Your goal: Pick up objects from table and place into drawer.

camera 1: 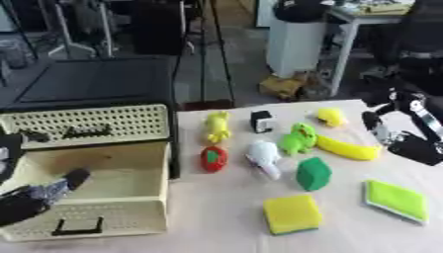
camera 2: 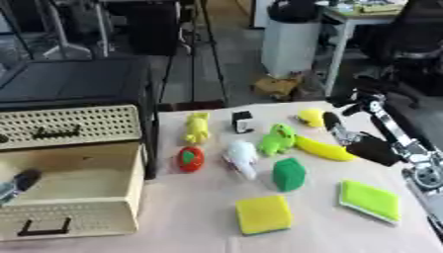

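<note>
- Cream perforated drawer [camera 1: 130, 197] pulled open at the left edge of the table [camera 1: 216, 217], black handle on its front; inner floor looks bare, with the left hand [camera 1: 52, 190] in the air above the drawer.
- Second perforated drawer front [camera 1: 86, 126] above it, shut, under a black cabinet top [camera 1: 95, 81].
- Left hand dark, high over the open drawer's left side; cannot tell whether fingers are curled or straight.
- Right hand [camera 2: 342, 131] at the table's right edge, high above the tabletop; fingers appear relaxed and straight, holding nothing visible.
- Spread across the tabletop, right of the drawer: yellow toy [camera 1: 216, 126], small black-and-white box [camera 1: 260, 121], small yellow item [camera 1: 331, 116] at the far edge, green plush toy [camera 1: 298, 138], red round fruit [camera 1: 213, 158], white toy [camera 1: 264, 158], green block [camera 1: 312, 173].
- Yellow sponge [camera 1: 291, 213] near the front edge; yellow-green scouring pad [camera 1: 396, 199] near the right edge.
- Bare cloth between the red fruit and the drawer, and along the front edge left of the sponge.
</note>
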Tool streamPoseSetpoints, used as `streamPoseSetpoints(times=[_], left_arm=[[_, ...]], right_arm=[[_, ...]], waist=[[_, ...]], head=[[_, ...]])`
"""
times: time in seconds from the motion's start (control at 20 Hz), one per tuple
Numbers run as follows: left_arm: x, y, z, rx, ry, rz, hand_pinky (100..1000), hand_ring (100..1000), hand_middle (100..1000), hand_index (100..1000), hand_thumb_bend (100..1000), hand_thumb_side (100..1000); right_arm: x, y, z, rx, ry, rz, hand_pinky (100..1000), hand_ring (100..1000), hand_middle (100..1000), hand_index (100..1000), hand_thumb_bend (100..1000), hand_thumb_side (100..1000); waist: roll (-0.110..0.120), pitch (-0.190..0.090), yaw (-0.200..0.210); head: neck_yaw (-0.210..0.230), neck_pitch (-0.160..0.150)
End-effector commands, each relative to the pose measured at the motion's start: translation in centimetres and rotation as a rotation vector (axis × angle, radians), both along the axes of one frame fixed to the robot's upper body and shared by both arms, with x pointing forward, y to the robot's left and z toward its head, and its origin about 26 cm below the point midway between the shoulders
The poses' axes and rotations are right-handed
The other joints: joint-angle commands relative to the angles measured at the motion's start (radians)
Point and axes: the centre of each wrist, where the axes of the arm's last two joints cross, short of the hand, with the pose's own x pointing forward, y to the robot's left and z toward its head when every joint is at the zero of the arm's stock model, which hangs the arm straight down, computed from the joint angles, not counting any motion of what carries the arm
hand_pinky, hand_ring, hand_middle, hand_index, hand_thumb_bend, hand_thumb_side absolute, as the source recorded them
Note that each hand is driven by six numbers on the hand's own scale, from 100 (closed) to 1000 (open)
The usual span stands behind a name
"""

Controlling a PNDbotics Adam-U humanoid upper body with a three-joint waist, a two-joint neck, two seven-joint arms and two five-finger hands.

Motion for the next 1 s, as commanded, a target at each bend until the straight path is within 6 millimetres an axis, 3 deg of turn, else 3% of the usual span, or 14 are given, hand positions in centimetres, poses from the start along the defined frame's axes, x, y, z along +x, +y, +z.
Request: streamPoseSetpoints(times=[0.05,0.35,0.7,1.0], left_arm=[[0.3,1.4,1.9,-0.095,-0.062,0.000,100,100,237,729,692,1000],[1.4,2.4,3.0,-0.227,-0.100,-0.010,150,100,319,746,667,1000],[1.8,2.3,3.5,-0.301,-0.108,-0.038,170,100,340,750,651,1000],[1.8,2.4,3.5,-0.300,-0.095,-0.048,177,100,345,756,638,1000]], right_arm=[[0.3,-0.9,1.4,-0.036,-0.016,-0.010,672,744,712,772,226,639],[1.1,-1.3,1.6,-0.095,0.039,0.008,678,754,722,775,227,549],[2.8,-1.6,0.9,-0.204,0.180,0.095,708,811,784,807,292,522],[3.5,0.1,0.9,-0.365,0.250,0.223,752,888,878,840,364,517]], waist=[[-0.003,-0.006,0.002],[-0.013,-0.002,0.003],[-0.018,0.009,0.007],[-0.020,0.015,0.011]], head=[[-0.010,-0.003],[-0.022,-0.003],[-0.025,-0.004],[-0.028,0.001]])
